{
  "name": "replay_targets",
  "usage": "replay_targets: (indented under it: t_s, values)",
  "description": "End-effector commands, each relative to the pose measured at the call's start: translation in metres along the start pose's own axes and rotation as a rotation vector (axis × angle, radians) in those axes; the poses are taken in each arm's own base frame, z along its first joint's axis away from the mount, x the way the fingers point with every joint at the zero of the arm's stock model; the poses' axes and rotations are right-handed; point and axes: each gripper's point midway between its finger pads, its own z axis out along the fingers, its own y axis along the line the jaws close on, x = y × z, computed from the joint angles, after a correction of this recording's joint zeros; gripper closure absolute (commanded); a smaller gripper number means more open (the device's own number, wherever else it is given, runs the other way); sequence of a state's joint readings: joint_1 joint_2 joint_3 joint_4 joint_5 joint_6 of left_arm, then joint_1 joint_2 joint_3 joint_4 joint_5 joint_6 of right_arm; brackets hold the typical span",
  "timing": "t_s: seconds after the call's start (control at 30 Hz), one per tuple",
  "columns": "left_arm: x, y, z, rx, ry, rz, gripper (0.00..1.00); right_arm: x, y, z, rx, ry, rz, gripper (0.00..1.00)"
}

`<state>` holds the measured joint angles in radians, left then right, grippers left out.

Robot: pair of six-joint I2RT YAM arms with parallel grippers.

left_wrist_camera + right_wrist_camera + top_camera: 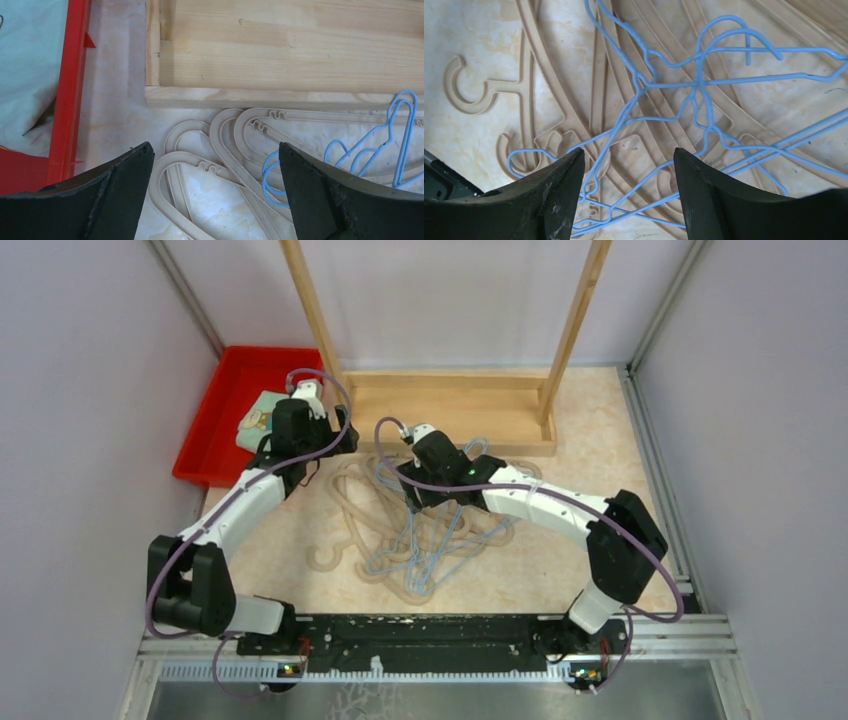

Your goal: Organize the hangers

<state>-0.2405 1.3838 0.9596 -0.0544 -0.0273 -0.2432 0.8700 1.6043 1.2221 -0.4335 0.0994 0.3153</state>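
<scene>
While hangers [415, 545] lie tangled against rack base [450, 415] edge, left gripper [215, 150] spread, right gripper [629, 152] spread

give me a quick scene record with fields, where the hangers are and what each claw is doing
hangers: beige hangers and blue wire hangers tangled in one pile on the table
rack: wooden rack base just beyond the pile
red tray: left of the rack
left claw: open, empty, above beige hanger ends by the rack base
right claw: open, empty, above the blue tangle
</scene>
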Motion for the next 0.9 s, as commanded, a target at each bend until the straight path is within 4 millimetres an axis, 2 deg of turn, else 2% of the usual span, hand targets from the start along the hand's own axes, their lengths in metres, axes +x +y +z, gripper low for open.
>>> replay_targets:
  t_s: [0.0,0.1,0.13,0.27,0.33,0.6,0.67,0.77,0.87]
  values:
    - [0.0,0.002,-0.012,-0.012,-0.011,0.009,0.0,-0.009,0.02,0.008,-0.083,-0.033,0.023,0.35]
    - [0.004,0.004,-0.015,-0.018,-0.007,0.006,0.0,-0.006,0.025,0.013,-0.109,-0.019,0.024,0.37]
    - [0.005,0.004,-0.016,-0.018,-0.006,0.006,0.0,0.001,0.025,0.021,-0.106,0.004,0.027,0.37]
    - [0.008,0.006,-0.018,-0.021,-0.003,0.008,0.0,0.011,0.027,0.035,-0.115,0.04,0.035,0.48]
    - [0.008,0.006,-0.02,-0.023,-0.005,0.007,0.0,0.016,0.028,0.041,-0.12,0.058,0.039,0.49]
    - [0.012,0.009,-0.028,-0.034,-0.007,0.009,0.0,0.024,0.027,0.051,-0.114,0.084,0.041,0.58]
    - [0.013,0.011,-0.029,-0.039,-0.007,0.006,0.0,0.028,0.028,0.054,-0.117,0.095,0.037,0.66]
    - [0.016,0.012,-0.03,-0.044,-0.004,0.003,0.0,0.03,0.028,0.055,-0.119,0.102,0.032,0.82]
    - [0.018,0.012,-0.029,-0.045,-0.001,-0.003,0.0,0.031,0.027,0.056,-0.119,0.108,0.022,0.83]
